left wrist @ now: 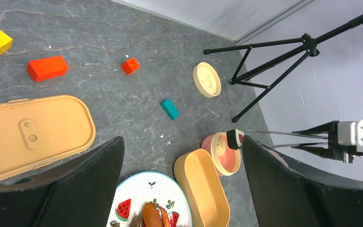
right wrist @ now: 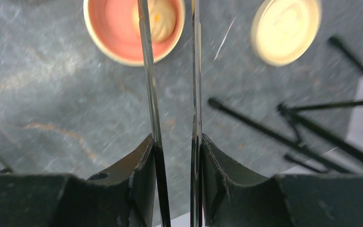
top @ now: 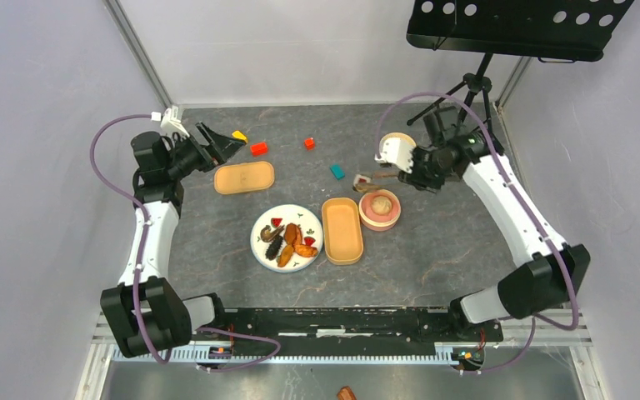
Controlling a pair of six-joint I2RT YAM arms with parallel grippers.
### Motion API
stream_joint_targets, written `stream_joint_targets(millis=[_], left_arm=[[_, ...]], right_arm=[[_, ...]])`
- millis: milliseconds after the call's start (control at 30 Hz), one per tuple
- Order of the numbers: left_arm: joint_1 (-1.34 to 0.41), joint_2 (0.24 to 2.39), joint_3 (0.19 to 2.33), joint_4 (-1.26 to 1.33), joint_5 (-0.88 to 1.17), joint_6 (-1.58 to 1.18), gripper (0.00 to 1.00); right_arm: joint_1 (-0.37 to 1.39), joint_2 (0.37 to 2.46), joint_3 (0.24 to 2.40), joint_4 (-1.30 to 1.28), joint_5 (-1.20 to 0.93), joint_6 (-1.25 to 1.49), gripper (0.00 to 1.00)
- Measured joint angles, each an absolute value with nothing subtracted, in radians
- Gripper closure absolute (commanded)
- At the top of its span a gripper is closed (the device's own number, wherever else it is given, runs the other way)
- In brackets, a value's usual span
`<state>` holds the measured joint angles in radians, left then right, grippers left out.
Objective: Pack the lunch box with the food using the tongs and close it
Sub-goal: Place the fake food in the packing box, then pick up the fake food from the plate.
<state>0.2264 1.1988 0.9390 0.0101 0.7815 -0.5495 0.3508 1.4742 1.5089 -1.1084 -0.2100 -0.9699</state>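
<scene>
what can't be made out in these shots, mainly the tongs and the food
Right wrist: tips of the tongs and whatever they hold, cut off by the top edge.
Left wrist: most of the plate and its food, hidden by the left gripper and the bottom edge.
Top external: round lid, partly behind the right gripper.

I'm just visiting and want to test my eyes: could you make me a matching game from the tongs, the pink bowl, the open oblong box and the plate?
Things:
1 tongs
2 pink bowl
3 oblong box
4 plate

States:
A empty
B carries fried pieces
C clamped in the right gripper
D holds a pale bun

Pairs: 1-C, 2-D, 3-A, 4-B
</scene>
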Motion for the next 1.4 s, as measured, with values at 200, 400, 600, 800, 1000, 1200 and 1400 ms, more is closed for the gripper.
stream_joint_targets(millis=[200,400,600,800,1000,1200,1400], left_arm=[[0.211,1.213,0.939,0.011,0.789,-0.55,0.01],[0.202,1.234,0.939,0.011,0.789,-0.55,0.01],[0.2,1.234,0.939,0.011,0.789,-0.55,0.01],[0.2,1.234,0.939,0.011,0.789,-0.55,0.02],[0.2,1.234,0.939,0.01,0.789,-0.55,0.01],[0.2,1.245,0.939,0.01,0.789,-0.55,0.01],[0.2,1.255,0.939,0.008,0.789,-0.549,0.01]], right_arm=[[0.258,1.361,1.347,-1.182,-0.221,-0.949,0.74],[0.212,1.352,1.271,-1.195,-0.249,-0.941,0.74],[0.176,1.393,1.266,-1.194,-0.278,-0.931,0.73],[0.161,1.452,1.266,-1.193,-0.288,-0.928,0.61],[0.157,1.48,1.28,-1.195,-0.288,-0.926,0.47],[0.156,1.487,1.346,-1.199,-0.288,-0.926,0.49],[0.156,1.485,1.416,-1.198,-0.299,-0.925,0.5]])
